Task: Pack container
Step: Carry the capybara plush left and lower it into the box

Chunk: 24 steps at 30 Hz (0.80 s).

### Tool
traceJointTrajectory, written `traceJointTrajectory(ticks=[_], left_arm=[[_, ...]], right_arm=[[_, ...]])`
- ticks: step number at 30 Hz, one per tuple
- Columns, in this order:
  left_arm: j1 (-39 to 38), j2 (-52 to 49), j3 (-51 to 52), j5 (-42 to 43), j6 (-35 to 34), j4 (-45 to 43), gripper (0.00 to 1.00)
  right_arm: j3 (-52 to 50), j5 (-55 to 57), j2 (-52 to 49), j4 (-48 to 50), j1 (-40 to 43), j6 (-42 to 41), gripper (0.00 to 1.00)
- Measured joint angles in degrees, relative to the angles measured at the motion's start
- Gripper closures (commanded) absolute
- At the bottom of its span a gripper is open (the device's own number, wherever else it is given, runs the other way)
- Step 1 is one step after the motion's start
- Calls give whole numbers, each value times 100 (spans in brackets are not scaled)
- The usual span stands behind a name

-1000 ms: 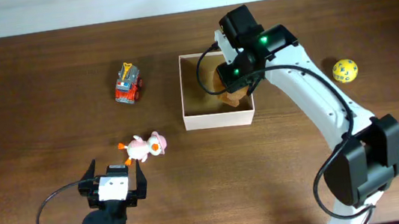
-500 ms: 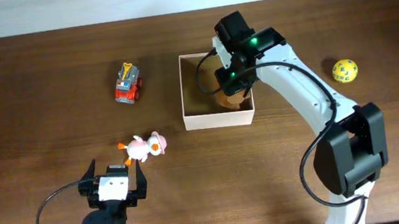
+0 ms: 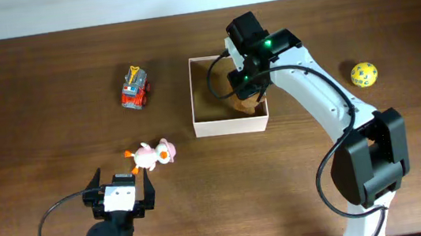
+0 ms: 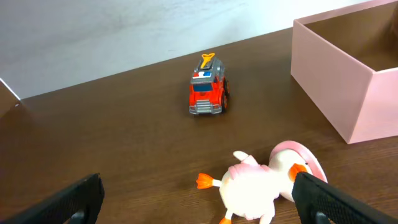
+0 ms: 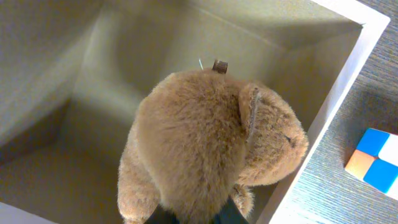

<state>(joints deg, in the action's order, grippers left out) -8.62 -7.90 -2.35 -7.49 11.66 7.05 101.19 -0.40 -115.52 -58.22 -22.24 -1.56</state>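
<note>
From overhead, the container point(image 3: 231, 123) sits near the middle of the table's point(image 3: 35, 114) far edge. The right gripper point(image 3: 246, 96) is over its right side. The left gripper point(image 3: 120, 182) is by the near edge.

In the left wrist view the left claw is spread wide, with a pink duck toy point(image 4: 261, 183) just ahead and a fire truck point(image 4: 208, 92) beyond.

In the right wrist view the right claw pinches a brown teddy bear point(image 5: 199, 137) inside the container walls (touching the floor or not, I cannot tell).

A red toy truck point(image 4: 208, 94) is seen on the counter point(image 4: 124, 149). A pink toy bird point(image 4: 267, 183) is laid near the container point(image 4: 348, 93).
</note>
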Motion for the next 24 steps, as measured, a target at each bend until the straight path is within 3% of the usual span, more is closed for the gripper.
traceJointTrajectory(ticks=[4,11,24], left_arm=[[0,0,0,0,0,0,1],[0,0,0,0,2,0,1],[0,0,0,-2,2,0,1]], right_arm=[[-7,22,0,0,0,-4,92],[-15,42,-4,-2,0,-22,74],[-37,37,-114,-175,0,-138,75]])
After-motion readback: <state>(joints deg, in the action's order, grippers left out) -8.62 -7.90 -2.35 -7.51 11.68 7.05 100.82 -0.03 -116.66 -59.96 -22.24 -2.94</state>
